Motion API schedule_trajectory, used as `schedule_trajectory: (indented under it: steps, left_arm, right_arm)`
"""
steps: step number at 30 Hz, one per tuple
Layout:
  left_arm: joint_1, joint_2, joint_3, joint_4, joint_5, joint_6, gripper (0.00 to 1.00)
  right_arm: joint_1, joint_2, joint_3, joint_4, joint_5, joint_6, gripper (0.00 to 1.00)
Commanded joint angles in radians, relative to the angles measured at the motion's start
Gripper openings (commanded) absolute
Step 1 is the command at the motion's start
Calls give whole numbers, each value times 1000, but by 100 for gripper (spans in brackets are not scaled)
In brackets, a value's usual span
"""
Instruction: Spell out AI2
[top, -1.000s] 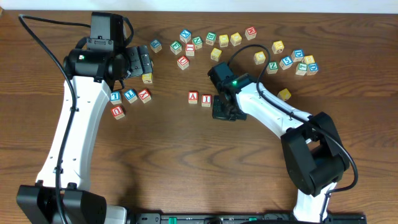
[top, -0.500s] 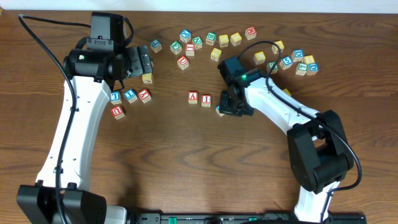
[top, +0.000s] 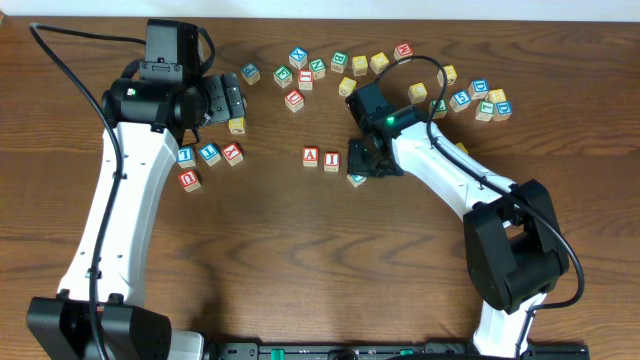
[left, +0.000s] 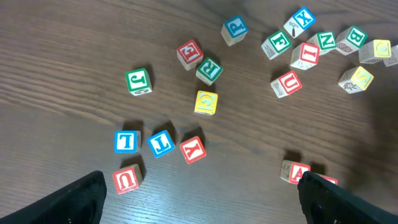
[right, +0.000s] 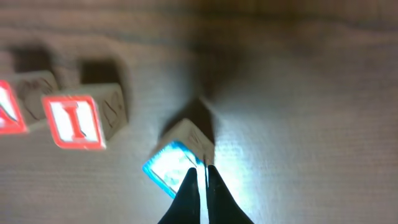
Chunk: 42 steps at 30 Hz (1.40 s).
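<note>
A block (top: 310, 156), I block (top: 331, 160) side by side at middle of counter (top: 300, 250). Blue-faced block (right: 169, 165) just beside I toward right edge, skewed, sitting a little nearer front edge; character unreadable. Right tool (right: 200, 170) pressed together, empty, tips at its corner. Left tool (left: 200, 185) spread, empty. Likely left to do: square third block into row.

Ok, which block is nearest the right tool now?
The blue-faced block, turned askew, sits at the tips of the right tool. The red I block and red A block lie farther off.
</note>
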Motion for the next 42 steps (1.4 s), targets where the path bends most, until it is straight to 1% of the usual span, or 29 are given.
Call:
schedule_trajectory:
  steps: [1, 5, 10, 24, 29, 42]
  left_arm:
    - [2, -13, 9, -3, -12, 9, 98]
    - [2, -13, 9, -3, -12, 9, 98]
    - [2, -13, 9, -3, -12, 9, 98]
    - [2, -13, 9, -3, -12, 9, 98]
    - [2, -13, 9, -3, -12, 9, 98]
    - [2, -13, 9, -3, -12, 9, 98]
  right_arm:
    - [17, -28, 16, 54, -3, -98, 1]
    - [50, -28, 16, 101, -56, -203, 1]
    - [90, -25, 13, 98, -54, -251, 1]
    - [97, -11, -13, 83, 9, -251, 1]
    - [101, -11, -21, 72, -17, -322, 1]
    - [98, -10, -42, 81, -6, -337, 1]
